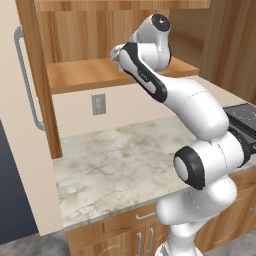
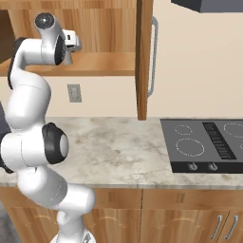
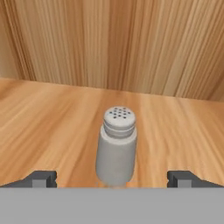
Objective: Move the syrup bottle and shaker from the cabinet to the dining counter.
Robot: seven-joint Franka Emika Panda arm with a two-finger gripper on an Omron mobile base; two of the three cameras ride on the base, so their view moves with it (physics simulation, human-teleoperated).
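Two base views face the open cabinet from behind-left and behind-right, sharing its shelf. Hand view looks close along that shelf.

The white jointed robot arm rises from the lower left and bends upward, its hand reaching into the open wall-hung wooden cabinet just above the wood shelf. The cabinet's open door stands edge-on, with a long vertical silver bar handle. Below lies a mottled beige-grey marble worktop with a black glass cooktop on its right. A grey wall outlet sits beneath the shelf.
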